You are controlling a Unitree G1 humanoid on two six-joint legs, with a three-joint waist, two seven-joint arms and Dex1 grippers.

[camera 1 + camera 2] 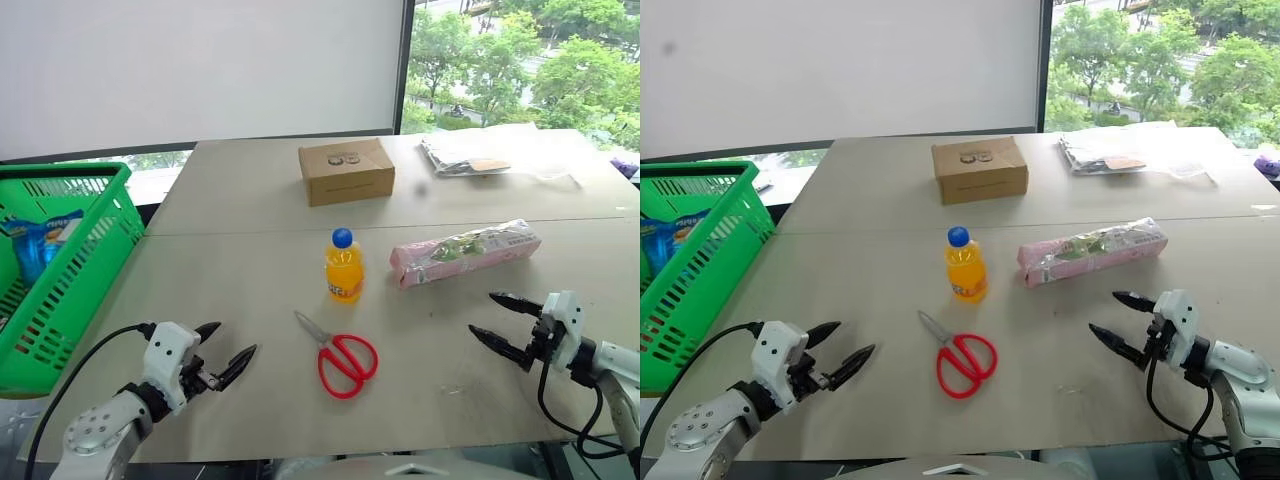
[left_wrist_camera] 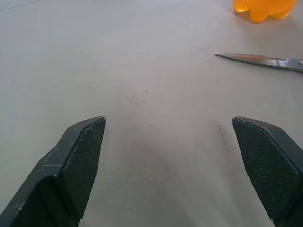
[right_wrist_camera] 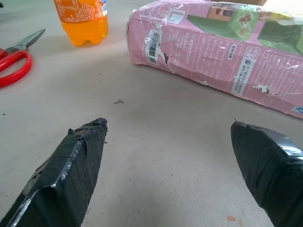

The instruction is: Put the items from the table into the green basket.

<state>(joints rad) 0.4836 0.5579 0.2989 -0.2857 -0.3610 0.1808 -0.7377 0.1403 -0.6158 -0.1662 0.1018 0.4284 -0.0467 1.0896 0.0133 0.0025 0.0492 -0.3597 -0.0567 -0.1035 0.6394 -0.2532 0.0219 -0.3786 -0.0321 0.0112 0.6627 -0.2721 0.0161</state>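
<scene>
Left gripper hovers low over the table near its front edge, jaws wide, pointing inward; right gripper likewise, angled toward the left one

Bright daylight from window, soft shadows, pics sharp, no blur.

Bare table between basket and bottle; scissors lie mid-front.

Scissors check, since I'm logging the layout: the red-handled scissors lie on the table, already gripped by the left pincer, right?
Not gripped. The scissors lie free on the table; the left pincer is open beside them, as the left eye view shows.
</scene>
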